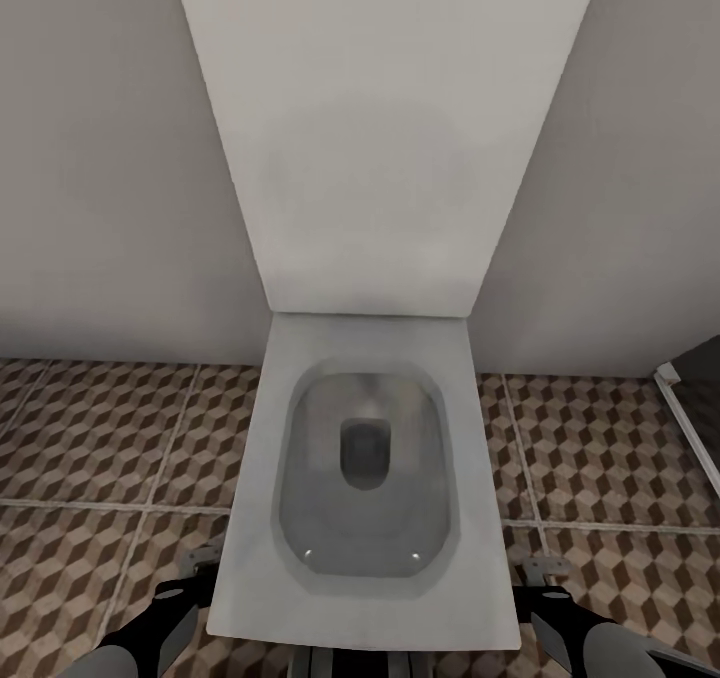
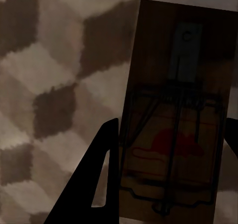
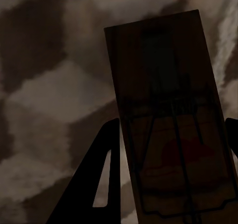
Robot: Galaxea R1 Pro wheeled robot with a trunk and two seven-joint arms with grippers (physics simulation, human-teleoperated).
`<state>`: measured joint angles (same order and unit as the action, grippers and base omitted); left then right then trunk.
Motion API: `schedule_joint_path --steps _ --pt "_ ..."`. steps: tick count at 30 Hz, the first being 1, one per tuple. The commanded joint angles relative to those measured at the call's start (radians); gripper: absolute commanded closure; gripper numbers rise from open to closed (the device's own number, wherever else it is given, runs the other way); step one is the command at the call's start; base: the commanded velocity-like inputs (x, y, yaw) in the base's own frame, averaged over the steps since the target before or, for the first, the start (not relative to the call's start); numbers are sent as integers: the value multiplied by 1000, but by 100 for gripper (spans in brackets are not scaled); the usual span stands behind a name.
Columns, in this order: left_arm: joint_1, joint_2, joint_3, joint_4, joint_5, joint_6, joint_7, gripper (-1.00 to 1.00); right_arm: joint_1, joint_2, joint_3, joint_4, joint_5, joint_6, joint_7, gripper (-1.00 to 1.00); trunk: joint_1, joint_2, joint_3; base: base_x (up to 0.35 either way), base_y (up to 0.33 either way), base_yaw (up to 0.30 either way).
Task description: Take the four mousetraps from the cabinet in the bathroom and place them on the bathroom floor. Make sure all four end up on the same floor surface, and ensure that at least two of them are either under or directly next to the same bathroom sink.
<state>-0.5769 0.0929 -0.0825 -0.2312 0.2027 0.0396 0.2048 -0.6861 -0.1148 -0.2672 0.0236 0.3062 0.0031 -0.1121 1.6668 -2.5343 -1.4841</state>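
Note:
In the left wrist view a brown wooden mousetrap (image 2: 178,60) with a dark wire frame and a red mark sits between the two dark fingers of my left gripper (image 2: 171,132), which is shut on it. My right gripper (image 3: 171,127) is likewise shut on a second mousetrap (image 3: 158,65), seen dimly. Both traps hang over the cube-patterned bathroom floor (image 1: 100,428). In the head view my left arm (image 1: 150,638) and right arm (image 1: 600,648) reach low on either side of a toilet. The cabinet is out of view.
A white toilet (image 1: 250,518) with an open bowl and raised lid stands straight ahead against a plain white wall (image 1: 100,208). Tiled floor lies open to its left and right. A dark opening with a white frame edge (image 1: 685,408) shows at the far right.

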Motion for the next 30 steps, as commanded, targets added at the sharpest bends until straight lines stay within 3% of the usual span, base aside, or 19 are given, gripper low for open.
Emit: schedule_joint_path --steps 1,7,19,22,30 --pt "0 1 -10 -2 7 5 10 100 -1 0 -7 2 9 0 -2 100 0 0 -1 0 0 0" --pt "0 0 -11 -2 7 -7 10 100 -1 1 -7 2 9 -15 -2 100 0 0 -1 0 0 0" --pt "0 -4 -10 12 9 -179 10 100 6 0 -7 8 7 -156 -3 100 0 0 -1 0 0 0" --pt "0 -1 -10 21 13 -249 10 100 21 0 -7 8 8 -200 -3 100 0 0 -1 0 0 0" --pt "0 0 -9 55 15 -282 10 100 27 2 -8 8 3 -226 -4 100 0 0 -1 0 0 0"
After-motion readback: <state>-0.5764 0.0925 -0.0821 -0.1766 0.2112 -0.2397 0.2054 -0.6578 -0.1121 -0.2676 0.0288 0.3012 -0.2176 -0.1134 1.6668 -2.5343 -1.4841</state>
